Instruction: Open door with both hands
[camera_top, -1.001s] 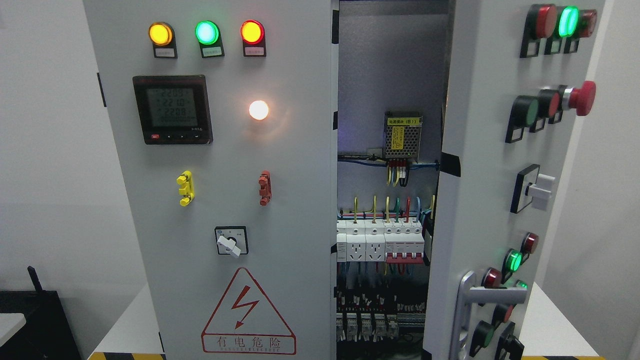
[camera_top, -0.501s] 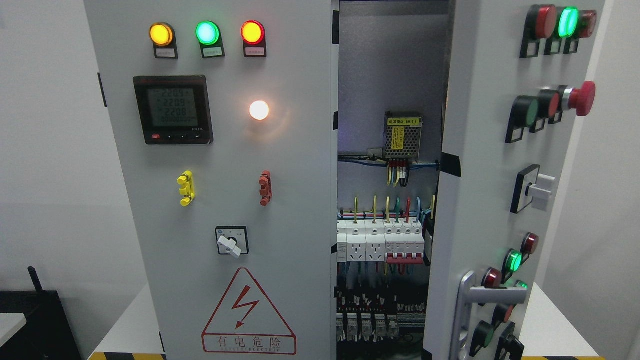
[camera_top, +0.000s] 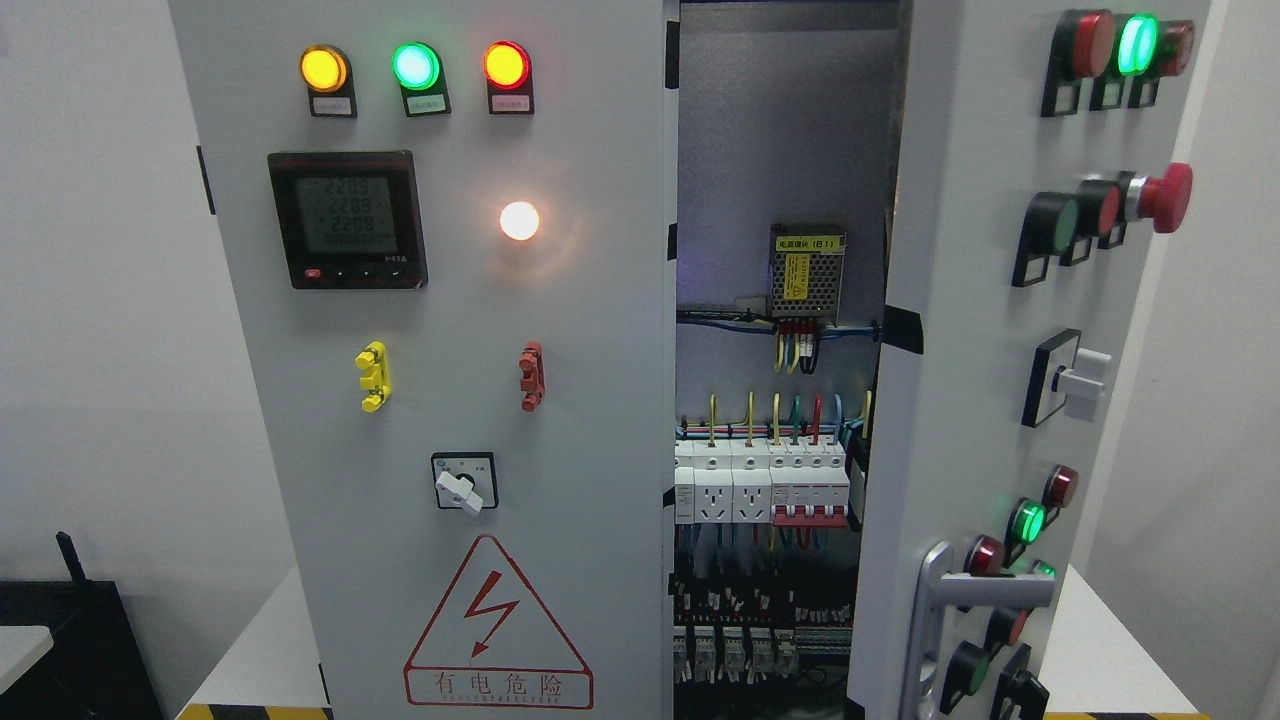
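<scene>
You see neither hand, so the fingers' state cannot be told. The right door (camera_top: 975, 330) stands swung open, its silver handle (camera_top: 940, 610) near the bottom. Left of that door, three wired breaker rows show inside; further left, the closed left door (camera_top: 440, 380) carries four lit lamps.

Matt pale-grey painted sheet metal on the left cabinet panel (camera_top: 440, 400), smooth and even, and the right door (camera_top: 985, 380) wears the same flat coat. Its handle (camera_top: 940, 610) looks like brushed silvery metal with a soft sheen. Glossy translucent plastic domes on the indicator lamps (camera_top: 415, 66), glowing. The meter (camera_top: 347, 220) has a shiny black plastic bezel. Inside, the power supply (camera_top: 805, 272) shows perforated bare metal, and the breakers (camera_top: 760, 485) are smooth white plastic
</scene>
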